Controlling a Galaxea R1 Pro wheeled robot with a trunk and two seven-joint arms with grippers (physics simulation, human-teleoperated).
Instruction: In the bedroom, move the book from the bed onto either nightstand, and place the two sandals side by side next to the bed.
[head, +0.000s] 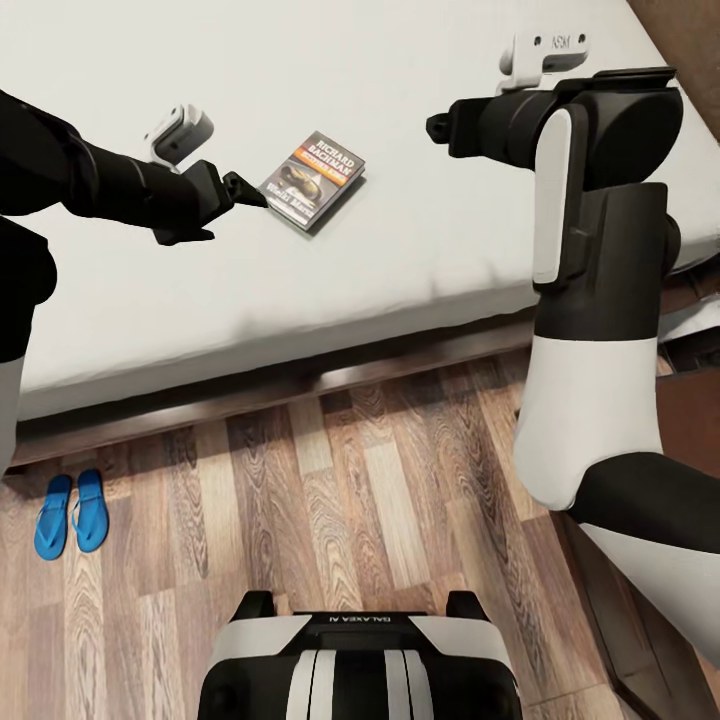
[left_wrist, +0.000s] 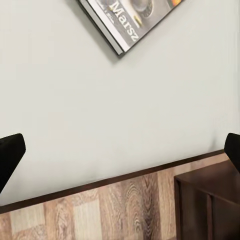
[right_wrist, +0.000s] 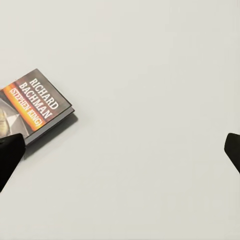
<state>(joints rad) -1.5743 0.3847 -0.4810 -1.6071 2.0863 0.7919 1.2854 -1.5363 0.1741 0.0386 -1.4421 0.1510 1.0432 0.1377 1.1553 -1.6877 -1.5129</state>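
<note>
Left claw (head: 252, 192) apart, tips just beside book (head: 312, 180) flat on bed (head: 420, 230). Right claw (head: 436, 127) apart, empty. Straddle book's edge, clamp squarely before lifting.

From my left wrist the book (left_wrist: 131, 20) is cut by the picture's edge, leaving a corner and the letters "Marsz", and my left claw (left_wrist: 120, 150) shows only two dark finger stubs (left_wrist: 10, 152) at the sides. From my right wrist the book (right_wrist: 36, 105) runs off the edge and one finger (right_wrist: 9, 155) of my right claw (right_wrist: 120, 152) covers its lower corner. From my head, my right forearm (head: 600, 220) hides some of the bed (head: 400, 250) to the right of the book (head: 312, 180), whose small print is too fine to read.
</note>
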